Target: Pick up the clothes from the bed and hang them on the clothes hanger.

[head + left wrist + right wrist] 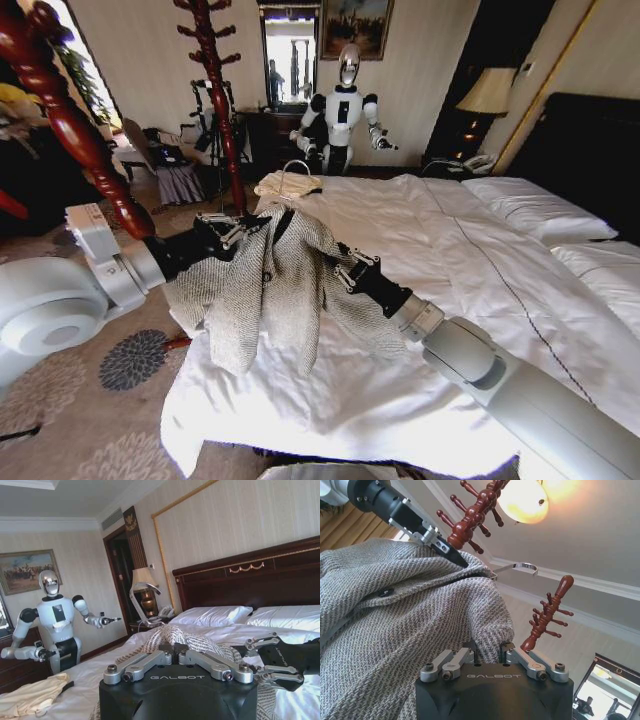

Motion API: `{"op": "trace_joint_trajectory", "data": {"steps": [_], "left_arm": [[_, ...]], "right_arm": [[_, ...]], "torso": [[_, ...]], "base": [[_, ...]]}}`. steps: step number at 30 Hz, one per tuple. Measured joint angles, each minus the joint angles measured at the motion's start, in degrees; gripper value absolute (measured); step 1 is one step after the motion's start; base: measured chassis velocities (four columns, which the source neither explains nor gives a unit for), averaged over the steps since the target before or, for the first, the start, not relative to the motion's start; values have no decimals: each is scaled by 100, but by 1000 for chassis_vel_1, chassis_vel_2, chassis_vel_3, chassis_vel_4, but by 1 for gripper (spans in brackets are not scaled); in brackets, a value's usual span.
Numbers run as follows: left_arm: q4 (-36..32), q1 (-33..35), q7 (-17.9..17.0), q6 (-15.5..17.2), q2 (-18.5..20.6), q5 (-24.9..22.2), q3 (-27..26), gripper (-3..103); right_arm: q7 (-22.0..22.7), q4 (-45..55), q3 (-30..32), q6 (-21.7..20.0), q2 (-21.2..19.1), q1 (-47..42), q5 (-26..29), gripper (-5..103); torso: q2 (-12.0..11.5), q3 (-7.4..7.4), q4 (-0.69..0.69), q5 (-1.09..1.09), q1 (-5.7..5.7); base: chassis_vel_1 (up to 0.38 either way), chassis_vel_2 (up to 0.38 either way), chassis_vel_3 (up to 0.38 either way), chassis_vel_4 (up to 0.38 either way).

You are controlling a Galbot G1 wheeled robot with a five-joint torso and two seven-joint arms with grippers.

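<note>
Hanging between both grippers, the grey-beige herringbone jacket (pixel 270 285) is lifted above the white-duveted double bed (pixel 470 260). The left gripper (pixel 240 228) has its fingers closed on the fabric at the collar; the right gripper (pixel 345 270) pinches a fold lower down. Beyond the left fingers rises a red-brown turned wooden coat stand (pixel 215 90).

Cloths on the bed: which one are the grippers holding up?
The grey herringbone jacket, lifted between the left gripper and right gripper. The cream folded cloth lies untouched farther up the bed.
</note>
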Motion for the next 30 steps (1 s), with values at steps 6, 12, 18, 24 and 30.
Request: {"op": "trace_joint_trajectory", "data": {"steps": [6, 12, 18, 24, 30], "left_arm": [[-24, 14, 91, -28, -62, 103, 183, -2], [-73, 31, 156, -122, -104, 132, 259, 19], [-97, 35, 242, -309, -92, 109, 201, 40], [-199, 44, 267, -497, -66, 28, 52, 62], [-257, 31, 282, -611, -76, -1, -73, 84]], "right_arm": [[-57, 39, 86, 191, -4, -16, 157, 23], [-98, 76, 262, 319, -21, -109, 284, 23], [-133, 81, 442, 402, -51, -234, 267, 23], [-154, 96, 644, 457, -71, -358, 248, 23], [-159, 73, 808, 517, -101, -446, 248, 23]], "torso": [[0, 0, 0, 0, 0], [0, 0, -1, 0, 0], [0, 0, -1, 0, 0], [0, 0, 0, 0, 0], [0, 0, -1, 1, 0]], "base": [[0, 0, 0, 0], [0, 0, 0, 0], [0, 0, 0, 0], [0, 0, 0, 0], [0, 0, 0, 0]]}}
